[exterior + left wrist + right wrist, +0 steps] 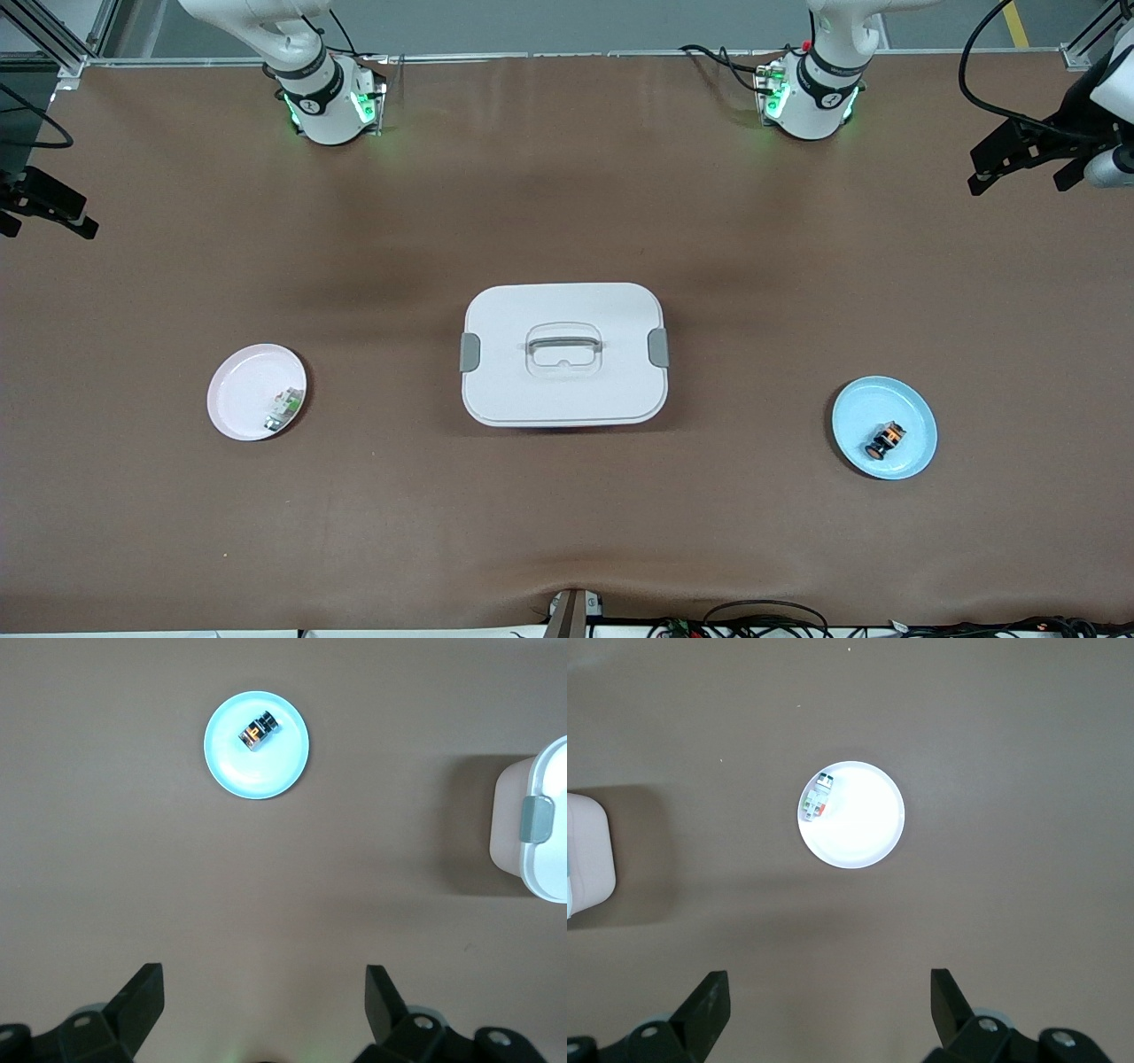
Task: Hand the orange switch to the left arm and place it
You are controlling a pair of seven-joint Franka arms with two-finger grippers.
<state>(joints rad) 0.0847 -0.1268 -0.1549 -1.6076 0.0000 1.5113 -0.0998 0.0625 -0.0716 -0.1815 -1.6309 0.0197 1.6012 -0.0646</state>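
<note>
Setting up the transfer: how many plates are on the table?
2. The blue plate with the orange switch lies toward the left arm's end; the pink plate toward the right arm's end. None seems hidden.

Item: pair of white robot arms with black fittings

Left arm [819, 84] and right arm [314, 89]: glossy white rounded shells, black rings at the joints, small black marks on the base segments, green lights glowing at the bases; black cables loop beside each. Left gripper [264, 1014] and right gripper [829, 1014]: matte black, angular wedge-shaped fingers [142, 997], round silver screws set in the black mounts.
</note>
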